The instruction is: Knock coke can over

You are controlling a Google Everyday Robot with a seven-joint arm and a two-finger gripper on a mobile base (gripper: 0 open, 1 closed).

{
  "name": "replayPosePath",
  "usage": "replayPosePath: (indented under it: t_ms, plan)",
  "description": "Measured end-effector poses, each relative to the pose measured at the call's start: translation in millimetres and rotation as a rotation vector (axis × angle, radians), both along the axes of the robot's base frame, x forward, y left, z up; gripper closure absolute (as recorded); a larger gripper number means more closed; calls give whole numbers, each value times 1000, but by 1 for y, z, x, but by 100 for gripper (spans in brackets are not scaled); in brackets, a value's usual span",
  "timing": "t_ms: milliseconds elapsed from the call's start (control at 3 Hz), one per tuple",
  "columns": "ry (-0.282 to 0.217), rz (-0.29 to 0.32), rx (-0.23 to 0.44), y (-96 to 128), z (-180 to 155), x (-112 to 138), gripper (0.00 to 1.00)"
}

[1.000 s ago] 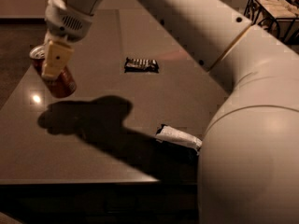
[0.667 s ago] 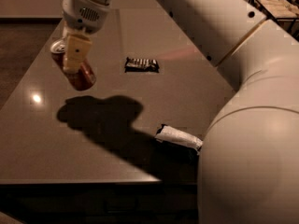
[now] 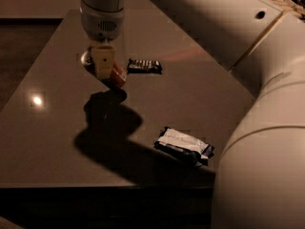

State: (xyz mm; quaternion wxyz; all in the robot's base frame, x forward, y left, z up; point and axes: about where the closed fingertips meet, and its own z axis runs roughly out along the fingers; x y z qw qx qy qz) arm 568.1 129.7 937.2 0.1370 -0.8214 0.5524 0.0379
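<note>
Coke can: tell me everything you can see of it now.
The coke can is a small red cylinder, metal by its look, with a silvery top showing at its upper left. It is tilted, base toward the lower right. The gripper covers its middle with its pale front, hiding any lettering. It lies just left of the dark snack wrapper, above the table; whether it touches the table I cannot tell.
</note>
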Motion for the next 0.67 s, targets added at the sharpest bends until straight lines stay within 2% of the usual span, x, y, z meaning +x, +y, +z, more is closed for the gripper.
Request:
replayPosePath:
  t_ms: [333, 667]
  plan:
    - [-85, 12, -113, -14, -10, 9, 100]
    - [-142, 10, -200, -23, -20, 16, 84]
